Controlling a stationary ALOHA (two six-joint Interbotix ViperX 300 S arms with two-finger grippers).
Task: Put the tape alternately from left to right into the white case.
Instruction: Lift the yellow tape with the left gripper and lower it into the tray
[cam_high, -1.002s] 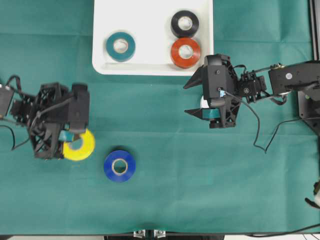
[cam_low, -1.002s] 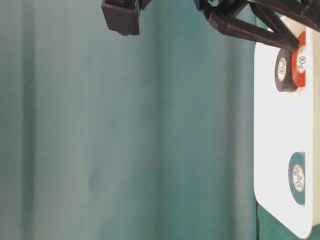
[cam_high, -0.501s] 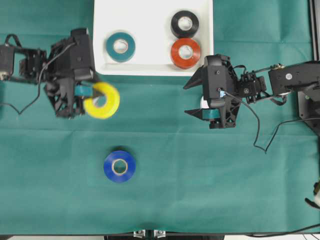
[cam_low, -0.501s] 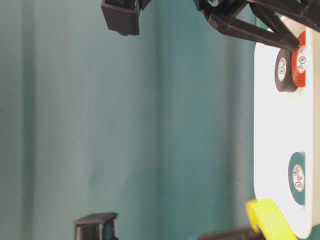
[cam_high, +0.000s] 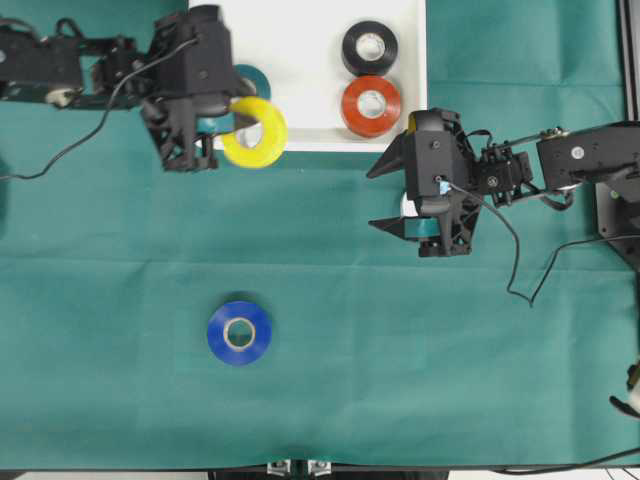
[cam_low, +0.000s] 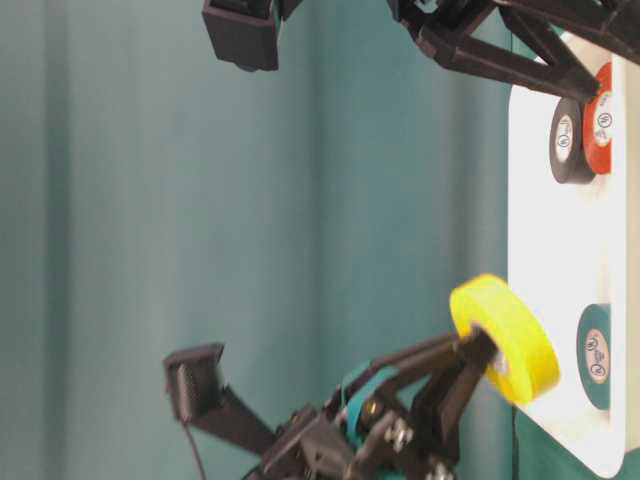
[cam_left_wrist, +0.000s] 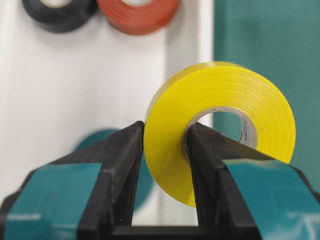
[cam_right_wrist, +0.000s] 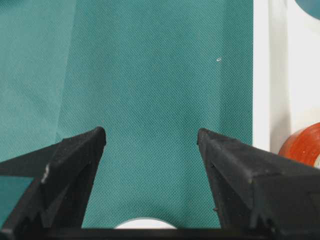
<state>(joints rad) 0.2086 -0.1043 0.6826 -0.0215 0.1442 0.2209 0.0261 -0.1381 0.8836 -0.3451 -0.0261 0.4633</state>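
White case (cam_high: 300, 70) — holds black roll (cam_high: 368, 46), red roll (cam_high: 371, 105), teal roll (cam_low: 594, 356). Left gripper (cam_left_wrist: 165, 150) pinches yellow roll (cam_left_wrist: 220, 125) at the rim. Right gripper (cam_right_wrist: 150, 145) spread, empty. Blue roll (cam_high: 239, 332) — overhead only.

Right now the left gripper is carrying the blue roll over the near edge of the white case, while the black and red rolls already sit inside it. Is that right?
Not quite: the roll in the left gripper is the yellow roll, as the left wrist view shows. The blue roll lies on the green cloth. The rest holds: it is over the near edge of the white case, and the black roll and red roll sit inside.
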